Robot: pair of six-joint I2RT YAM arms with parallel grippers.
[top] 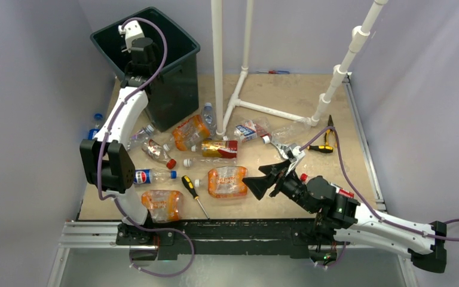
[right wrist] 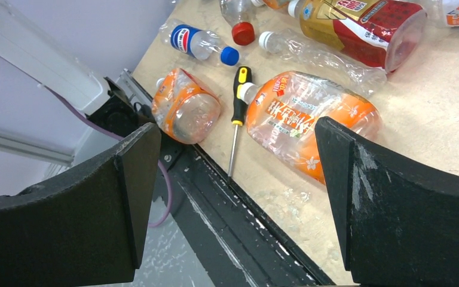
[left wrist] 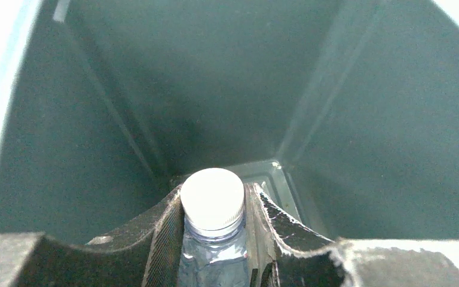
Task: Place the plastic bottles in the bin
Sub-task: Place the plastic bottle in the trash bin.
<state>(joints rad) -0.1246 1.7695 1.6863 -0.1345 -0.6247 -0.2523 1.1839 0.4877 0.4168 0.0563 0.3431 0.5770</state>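
Note:
The dark green bin stands at the table's far left. My left gripper hangs inside its mouth, shut on a clear bottle with a white cap; below it I see the bin's bare floor. My right gripper is open and empty, well above the near middle of the table. Before it lie an orange-label bottle, a crushed orange bottle, a blue Pepsi bottle and a red-label bottle. More bottles lie between the bin and the white pipes.
A black-and-yellow screwdriver lies between the two orange bottles. A white pipe frame stands mid-back. Pliers lie to the right. The black rail runs along the near edge. A blue-capped bottle lies off the table's left edge.

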